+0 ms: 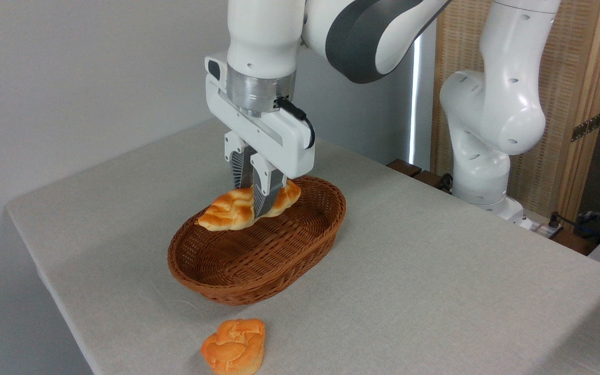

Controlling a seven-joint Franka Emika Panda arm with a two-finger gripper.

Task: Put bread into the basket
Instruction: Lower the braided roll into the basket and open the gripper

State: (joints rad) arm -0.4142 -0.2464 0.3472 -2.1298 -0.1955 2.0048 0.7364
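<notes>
Bread (pixel 227 209): braided loaf, pale yellow with browned bumps, held in the air above the basket's far half, tilted, its pointed end dipping toward 8 o'clock and its other end up toward 2 o'clock.
Basket (pixel 237 284): oval brown wicker, sitting on the table near the middle, long axis running from 7 o'clock to 1 o'clock; nothing lies on its floor.
End effector (pixel 252 205): pointing down at a slight tilt, its two fingers (pixel 264 195) clamped on the loaf's middle, one on the near side and one behind.
Gap: I can see the loaf clear of the basket's rim; whether it touches the far wall I cannot tell.
Bun (pixel 234 348): small, round, orange, on the table at 6 o'clock from the basket, just apart from it.
Table (pixel 435 271): covered in pale grey cloth.
Arm (pixel 487 120): white, its base standing at the table's 2 o'clock edge.
</notes>
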